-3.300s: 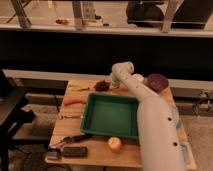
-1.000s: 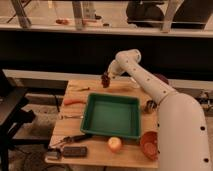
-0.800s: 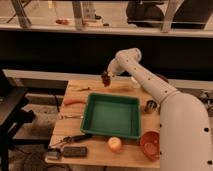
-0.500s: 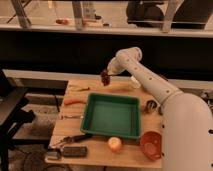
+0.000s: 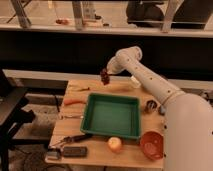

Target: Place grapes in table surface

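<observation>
Reddish-purple grapes hang in the air under the gripper, above the far edge of the table surface, a little left of that edge's middle. They touch nothing below. The gripper is closed on the top of the bunch, and the rest dangles under it. How firmly the fingers sit cannot be made out.

The bunch is probably light, so weight should be no trouble. Its shape is the difficulty: it is lumpy and uneven, with rounded, smooth skins that can slide between flat fingers. If the fruit is real it will also be soft, and a hard squeeze could burst or shed berries. The best hold seems to be the one in use, high on the cluster near the stem end, where the fingers close across the narrow part.

A hanging bunch may swing, so a slow descent is wise. The bare wood along the far edge, beyond the green tray, looks like the nearest free spot. The near edge is more crowded, with an apple and an orange bowl.
</observation>
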`<control>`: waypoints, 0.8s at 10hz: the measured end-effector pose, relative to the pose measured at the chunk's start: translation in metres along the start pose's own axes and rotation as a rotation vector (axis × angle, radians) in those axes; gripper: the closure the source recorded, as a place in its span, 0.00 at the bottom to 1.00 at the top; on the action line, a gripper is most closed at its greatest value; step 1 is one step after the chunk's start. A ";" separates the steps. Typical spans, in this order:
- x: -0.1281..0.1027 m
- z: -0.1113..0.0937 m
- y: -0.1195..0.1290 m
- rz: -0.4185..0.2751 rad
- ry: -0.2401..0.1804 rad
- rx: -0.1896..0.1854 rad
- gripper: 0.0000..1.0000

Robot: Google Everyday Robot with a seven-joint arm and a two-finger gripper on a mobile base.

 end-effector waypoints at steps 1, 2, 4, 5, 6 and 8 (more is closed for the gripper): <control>-0.001 0.000 0.000 -0.001 -0.001 0.000 1.00; -0.001 0.000 0.000 -0.003 -0.001 0.001 1.00; -0.002 0.001 0.001 -0.004 0.000 -0.001 1.00; -0.001 0.004 0.005 -0.004 0.006 -0.006 1.00; 0.001 0.006 0.008 -0.003 0.008 -0.012 1.00; 0.002 0.021 0.019 0.000 0.012 -0.034 1.00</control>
